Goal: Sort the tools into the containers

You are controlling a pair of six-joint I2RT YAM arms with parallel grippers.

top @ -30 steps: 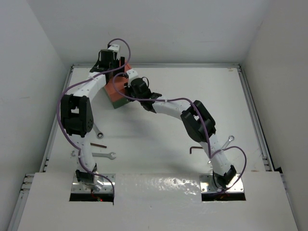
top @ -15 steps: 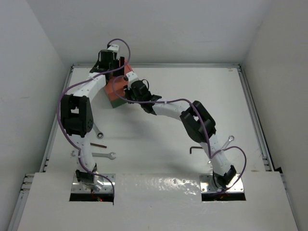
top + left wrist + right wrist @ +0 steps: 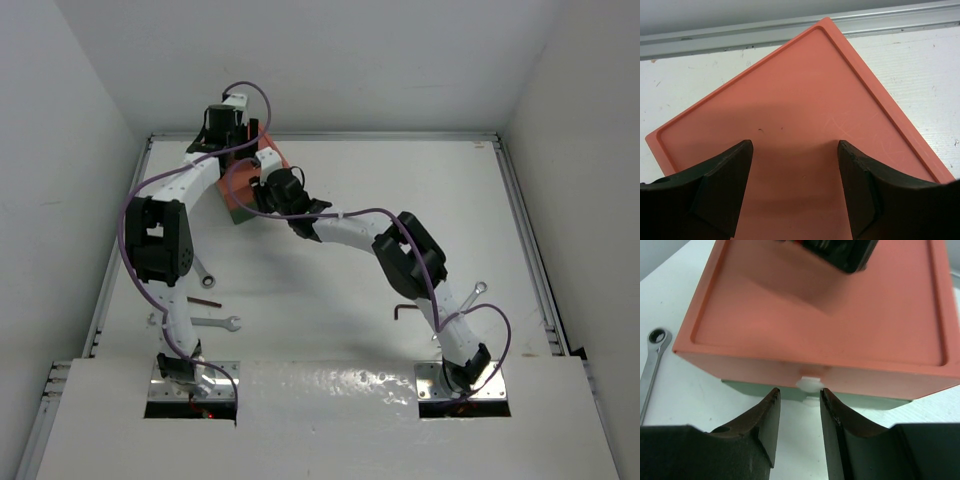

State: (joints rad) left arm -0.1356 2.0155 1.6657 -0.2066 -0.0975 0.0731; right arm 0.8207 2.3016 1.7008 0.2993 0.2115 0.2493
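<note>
The box of two stacked drawers stands at the far left. Its orange-red upper drawer (image 3: 272,155) fills the left wrist view (image 3: 805,100) and the right wrist view (image 3: 805,305). The dark green lower drawer (image 3: 755,390) lies beneath. My left gripper (image 3: 795,155) is open right over the orange top (image 3: 228,135). My right gripper (image 3: 798,392) is open a little, and its tips reach the upper white knob (image 3: 810,382) from the front (image 3: 265,187). Three silver wrenches lie on the table (image 3: 204,272) (image 3: 218,323) (image 3: 474,294). The black hex key (image 3: 404,310) lies near the right arm.
A small dark stick (image 3: 205,299) lies between the two left wrenches. One wrench also shows left of the box in the right wrist view (image 3: 652,355). White walls and a metal rail (image 3: 790,30) close the table behind the box. Purple cables loop along both arms.
My right gripper has opened a little wider at the front of the box. The left gripper stays over the orange top.
</note>
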